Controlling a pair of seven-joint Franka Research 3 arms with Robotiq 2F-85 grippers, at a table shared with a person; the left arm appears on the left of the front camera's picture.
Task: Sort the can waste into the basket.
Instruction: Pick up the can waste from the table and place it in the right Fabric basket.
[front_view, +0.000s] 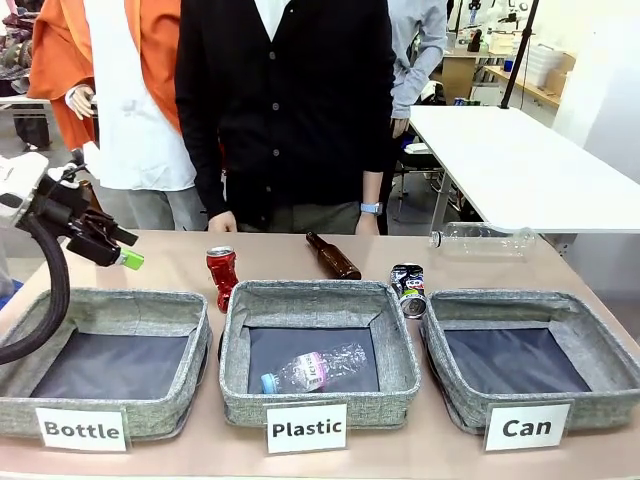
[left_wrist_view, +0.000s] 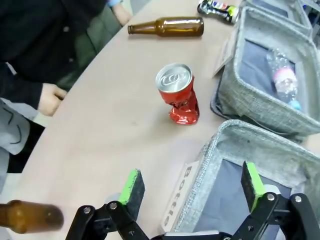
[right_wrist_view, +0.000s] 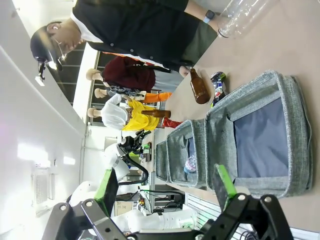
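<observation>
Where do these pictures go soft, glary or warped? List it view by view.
Front view: even light, sharp, the Can label legible. Left wrist view: the red can crisp with a sheen on its lid, the brown bottle at bottom left blurred. Right wrist view: rolled sideways, the wall at left washed out.

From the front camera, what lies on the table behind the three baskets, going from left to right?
red crushed can, brown glass bottle, black and silver crushed can, clear plastic bottle
</observation>
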